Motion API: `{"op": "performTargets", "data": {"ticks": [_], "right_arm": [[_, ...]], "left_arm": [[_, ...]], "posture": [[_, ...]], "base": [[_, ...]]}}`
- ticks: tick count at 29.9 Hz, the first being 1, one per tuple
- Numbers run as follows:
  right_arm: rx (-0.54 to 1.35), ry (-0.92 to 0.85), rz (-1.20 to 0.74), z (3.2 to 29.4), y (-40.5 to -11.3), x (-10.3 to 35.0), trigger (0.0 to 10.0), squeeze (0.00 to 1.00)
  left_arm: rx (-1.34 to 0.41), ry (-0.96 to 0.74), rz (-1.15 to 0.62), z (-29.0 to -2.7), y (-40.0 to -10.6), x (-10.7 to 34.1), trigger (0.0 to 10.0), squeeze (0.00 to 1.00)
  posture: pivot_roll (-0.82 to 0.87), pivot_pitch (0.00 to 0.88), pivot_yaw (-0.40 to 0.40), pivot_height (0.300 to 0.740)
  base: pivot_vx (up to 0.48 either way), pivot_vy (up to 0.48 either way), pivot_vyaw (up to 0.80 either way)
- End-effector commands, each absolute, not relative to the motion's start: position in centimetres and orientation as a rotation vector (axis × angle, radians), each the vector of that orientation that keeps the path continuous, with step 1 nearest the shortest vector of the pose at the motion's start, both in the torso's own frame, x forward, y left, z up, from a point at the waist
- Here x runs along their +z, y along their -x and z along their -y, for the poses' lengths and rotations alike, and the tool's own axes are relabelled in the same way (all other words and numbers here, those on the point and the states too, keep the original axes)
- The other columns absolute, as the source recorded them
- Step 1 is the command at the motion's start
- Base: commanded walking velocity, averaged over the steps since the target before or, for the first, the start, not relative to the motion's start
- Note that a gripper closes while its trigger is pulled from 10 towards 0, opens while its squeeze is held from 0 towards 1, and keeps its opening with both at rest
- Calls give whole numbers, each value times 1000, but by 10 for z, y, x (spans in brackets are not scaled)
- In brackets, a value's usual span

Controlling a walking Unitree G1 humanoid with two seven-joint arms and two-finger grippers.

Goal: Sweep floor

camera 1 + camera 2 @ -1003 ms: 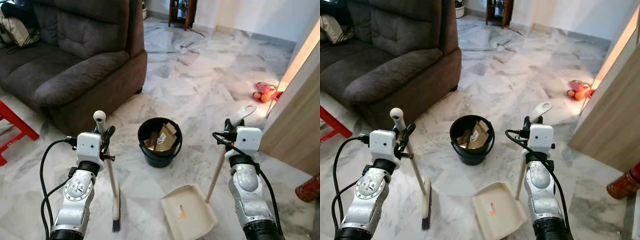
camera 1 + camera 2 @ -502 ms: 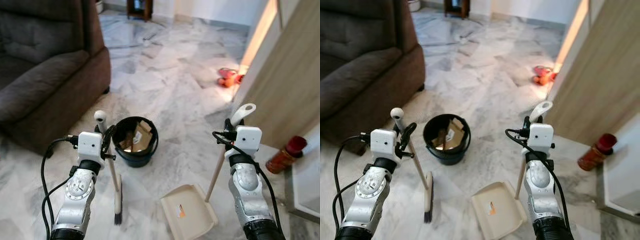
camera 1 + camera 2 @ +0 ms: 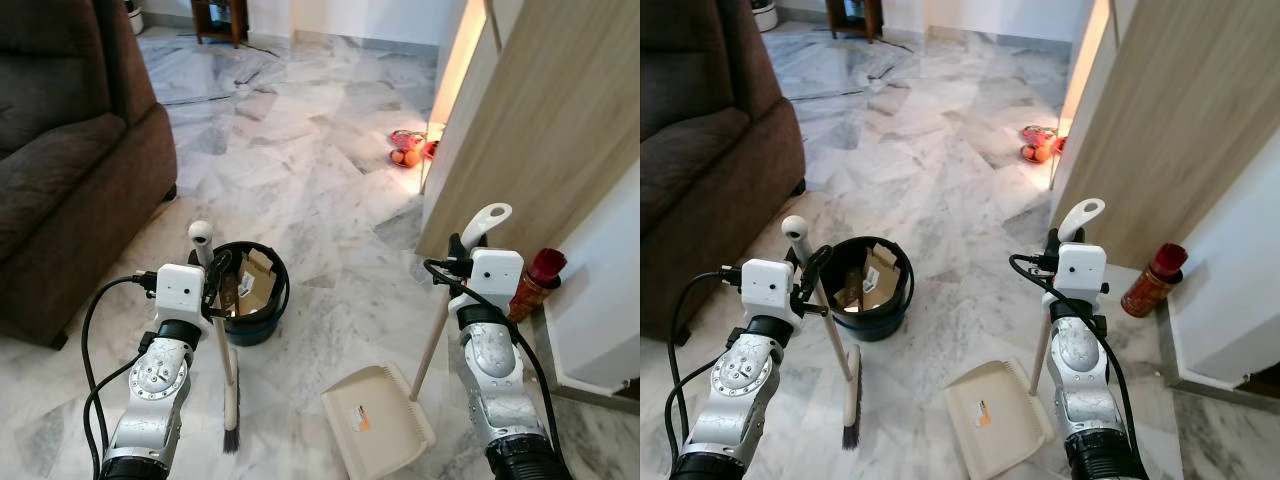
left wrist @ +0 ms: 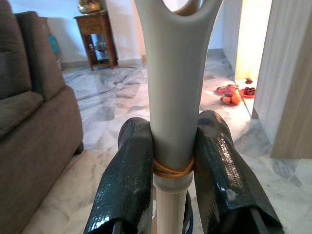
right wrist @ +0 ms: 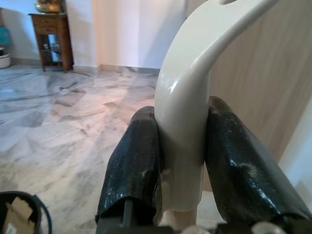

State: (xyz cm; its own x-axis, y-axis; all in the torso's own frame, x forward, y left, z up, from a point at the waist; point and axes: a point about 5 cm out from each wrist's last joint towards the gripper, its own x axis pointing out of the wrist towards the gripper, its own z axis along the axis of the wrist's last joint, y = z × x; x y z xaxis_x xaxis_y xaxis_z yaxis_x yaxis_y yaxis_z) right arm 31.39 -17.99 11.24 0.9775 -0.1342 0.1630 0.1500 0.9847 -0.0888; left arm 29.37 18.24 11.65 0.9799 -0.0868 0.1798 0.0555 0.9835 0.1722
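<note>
Turned right, away from sofa (image 3: 60, 170); bin (image 3: 247, 293) now nearer left.
Left pincer (image 4: 173, 161) pinching broom (image 3: 226, 370), right pincer (image 5: 181, 165) pinching dustpan (image 3: 375, 420); probably seeking fresh floor.

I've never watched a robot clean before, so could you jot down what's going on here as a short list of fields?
left gripper: shut on the broom handle
right gripper: shut on the dustpan handle
broom: bristles down on the floor
dustpan: on the floor, a scrap inside
bucket: black, holds cardboard, behind the broom
sofa: on the robot's left
red bottle: by the wooden panel, right
</note>
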Motion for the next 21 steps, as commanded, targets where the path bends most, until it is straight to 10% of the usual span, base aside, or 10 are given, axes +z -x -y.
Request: {"op": "performTargets", "data": {"ticks": [1,21], "right_arm": [[-154,101,173,180,-315,117,10000,0],[-173,99,180,180,-316,118,10000,0]], "left_arm": [[-78,-184,215,-182,-297,122,10000,8],[-78,-210,202,-185,-302,121,10000,67]], "posture": [[-32,63,-11,740],[-47,51,9,740]], "base": [[0,0,-800],[0,0,-800]]}}
